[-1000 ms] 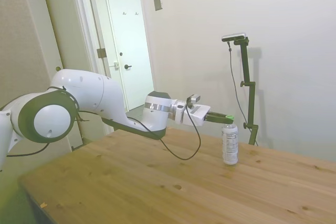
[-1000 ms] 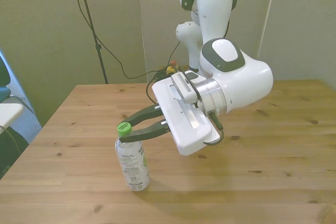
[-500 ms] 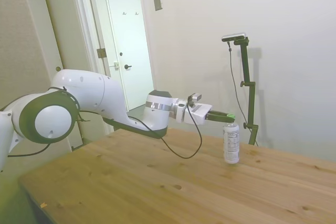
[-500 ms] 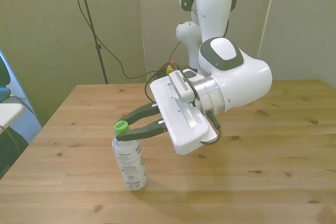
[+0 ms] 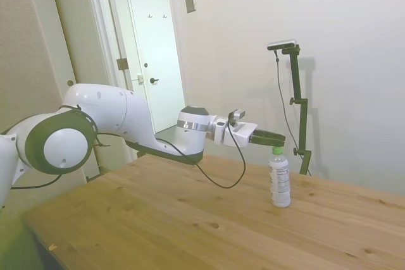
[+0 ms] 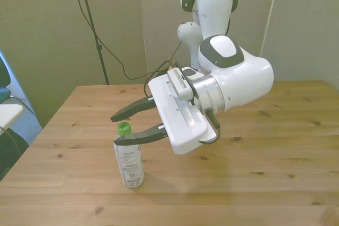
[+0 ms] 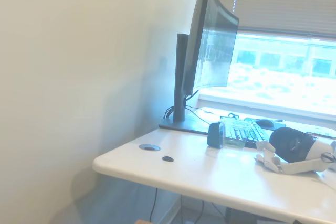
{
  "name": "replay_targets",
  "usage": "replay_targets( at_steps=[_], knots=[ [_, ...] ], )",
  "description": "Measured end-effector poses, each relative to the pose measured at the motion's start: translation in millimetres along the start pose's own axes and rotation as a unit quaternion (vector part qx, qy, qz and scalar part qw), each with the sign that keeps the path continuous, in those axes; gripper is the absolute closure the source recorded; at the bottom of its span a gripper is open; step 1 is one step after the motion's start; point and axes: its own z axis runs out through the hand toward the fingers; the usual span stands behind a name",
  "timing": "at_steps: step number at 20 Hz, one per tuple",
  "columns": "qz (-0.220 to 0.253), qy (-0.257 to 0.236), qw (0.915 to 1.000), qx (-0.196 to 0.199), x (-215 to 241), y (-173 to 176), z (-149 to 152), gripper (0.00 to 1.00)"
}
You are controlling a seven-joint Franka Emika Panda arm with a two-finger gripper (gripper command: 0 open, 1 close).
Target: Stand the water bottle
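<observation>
Bottle [image 6: 128,161] stands upright on the table [image 6: 265,183] toward the front view's left — green cap [image 6: 123,128] up. The gripper [image 6: 117,129] hangs at cap height, fingers apart and not touching it. Best to back straight off — no sideways brush against the cap.

We see a white counter [image 7: 173,169] set against a pale wall [image 7: 79,77]. On it stands a dark curved monitor [image 7: 210,45] on a slim stand, seen almost edge-on. Near its base lie a keyboard [image 7: 244,134], a small dark box [image 7: 215,135] and a dark rounded headset [image 7: 292,144]. Behind them a bright window [image 7: 286,72] glares.
</observation>
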Motion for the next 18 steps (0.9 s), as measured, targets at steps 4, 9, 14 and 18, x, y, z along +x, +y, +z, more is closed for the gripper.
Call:
replay_targets(
  at_steps=[4,9,14,18],
  knots=[
    [0.003,-0.013,0.9997,-0.019,8.1,-7.5,-0.3,0.00],
    [-0.007,-0.046,0.9981,-0.041,30.8,-21.0,-16.8,0.00],
    [-0.065,-0.127,0.9879,-0.063,71.2,-24.4,-57.7,0.00],
    [-0.113,-0.198,0.9711,-0.070,115.5,-8.2,-91.5,0.00]
  ],
)
